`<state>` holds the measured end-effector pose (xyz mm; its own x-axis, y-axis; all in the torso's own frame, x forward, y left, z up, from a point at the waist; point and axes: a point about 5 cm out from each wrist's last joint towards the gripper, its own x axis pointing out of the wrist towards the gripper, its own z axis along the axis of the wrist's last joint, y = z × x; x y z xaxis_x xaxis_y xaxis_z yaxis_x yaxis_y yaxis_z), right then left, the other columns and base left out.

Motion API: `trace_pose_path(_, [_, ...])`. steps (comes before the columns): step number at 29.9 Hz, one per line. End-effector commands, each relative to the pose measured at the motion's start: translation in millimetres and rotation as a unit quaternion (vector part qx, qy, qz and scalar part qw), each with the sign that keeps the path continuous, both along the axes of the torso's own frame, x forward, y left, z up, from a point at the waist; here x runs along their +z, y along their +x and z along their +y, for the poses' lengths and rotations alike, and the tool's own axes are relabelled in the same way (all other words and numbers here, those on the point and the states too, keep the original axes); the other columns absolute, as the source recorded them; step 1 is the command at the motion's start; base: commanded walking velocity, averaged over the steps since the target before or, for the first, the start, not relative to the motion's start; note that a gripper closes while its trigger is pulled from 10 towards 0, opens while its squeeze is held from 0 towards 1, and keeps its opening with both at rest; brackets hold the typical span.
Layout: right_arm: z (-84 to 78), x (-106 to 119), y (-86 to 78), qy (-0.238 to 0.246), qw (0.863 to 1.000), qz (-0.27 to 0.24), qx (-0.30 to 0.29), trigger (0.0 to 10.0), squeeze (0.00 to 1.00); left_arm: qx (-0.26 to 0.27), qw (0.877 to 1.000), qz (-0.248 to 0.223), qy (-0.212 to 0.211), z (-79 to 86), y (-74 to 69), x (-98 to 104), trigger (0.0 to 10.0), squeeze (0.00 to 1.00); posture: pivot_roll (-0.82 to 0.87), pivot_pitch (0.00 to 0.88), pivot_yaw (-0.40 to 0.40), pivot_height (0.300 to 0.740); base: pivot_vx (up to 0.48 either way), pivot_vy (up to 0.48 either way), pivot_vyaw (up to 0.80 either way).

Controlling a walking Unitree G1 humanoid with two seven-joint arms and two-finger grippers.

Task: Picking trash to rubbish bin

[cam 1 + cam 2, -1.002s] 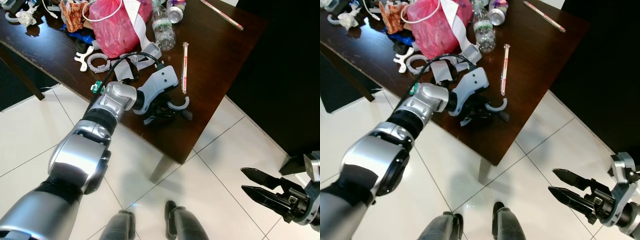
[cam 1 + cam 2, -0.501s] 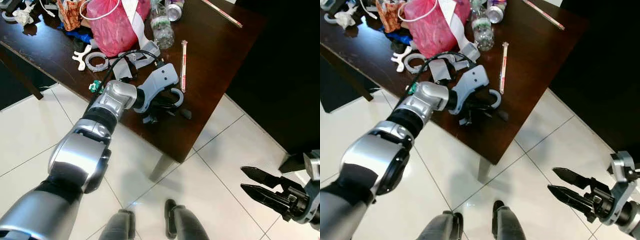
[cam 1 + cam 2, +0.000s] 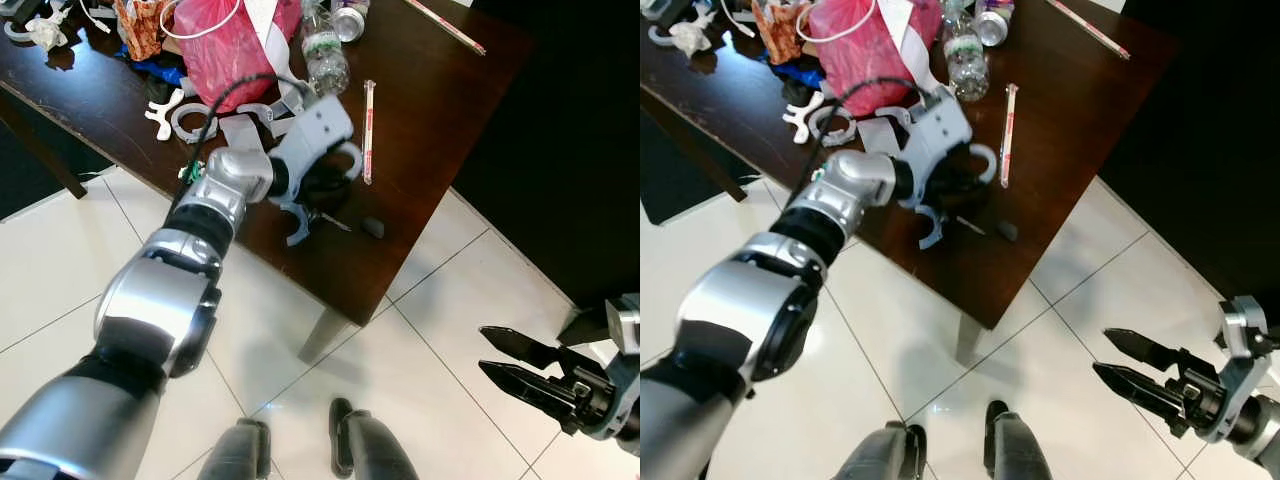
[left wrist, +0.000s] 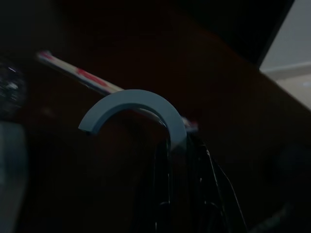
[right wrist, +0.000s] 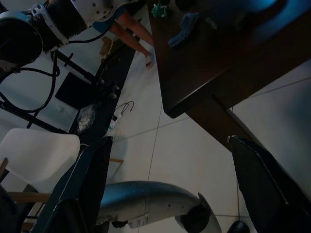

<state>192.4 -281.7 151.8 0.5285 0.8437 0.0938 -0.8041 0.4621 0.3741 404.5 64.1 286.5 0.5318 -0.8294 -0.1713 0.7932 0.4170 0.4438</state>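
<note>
My left gripper (image 3: 335,180) reaches over the dark wooden table (image 3: 440,90) and is shut on one end of a grey C-shaped plastic piece (image 3: 350,158), held just above the tabletop. In the left wrist view the grey arc (image 4: 133,104) stands up from between the black fingers (image 4: 167,194). Other trash lies on the table: a paper-wrapped straw (image 3: 369,130), a crushed clear bottle (image 3: 325,60), a can (image 3: 348,20), a pink plastic bag (image 3: 235,50) and white ring pieces (image 3: 190,120). My right gripper (image 3: 483,350) hangs open high over the floor tiles.
A small dark lump (image 3: 372,227) and a thin stick (image 3: 330,222) lie near the table's front corner. A second wrapped straw (image 3: 445,25) lies at the far edge. White floor tiles (image 3: 430,380) spread below, with my feet (image 3: 345,450) at the bottom. A white chair (image 5: 34,150) stands nearby.
My left gripper closed on the grey C-shaped piece, lifted it off the tabletop and drew it away from the front corner. The right arm has barely moved.
</note>
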Motion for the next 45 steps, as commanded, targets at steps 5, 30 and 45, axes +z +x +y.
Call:
trace_pose_path(5, [2.3, 0, 4.1, 0.028, 0.999, -0.017, -0.003, 10.0, 0.00, 0.013, 0.996, -0.050, -0.067, 14.9, 0.5, 33, 5.4, 0.00, -0.10, 0.359, -0.017, 0.740, 0.000, 0.000, 0.00])
trace_pose_path(30, [6.5, 18, 58.6, 0.092, 0.984, -0.135, -0.067, 10.0, 0.00, -0.039, 0.986, 0.008, -0.161, 22.2, -37.4, -18, 10.0, 0.00, 0.00, 0.226, -0.012, 0.740, 0.000, 0.000, 0.00])
trace_pose_path(45, [1.6, 16, 96.4, 0.089, 0.966, -0.159, -0.183, 10.0, 0.00, -0.076, 0.984, 0.008, -0.163, 11.5, -80.6, -27, 10.0, 0.00, 0.04, 0.164, -0.022, 0.740, 0.000, 0.000, 0.00])
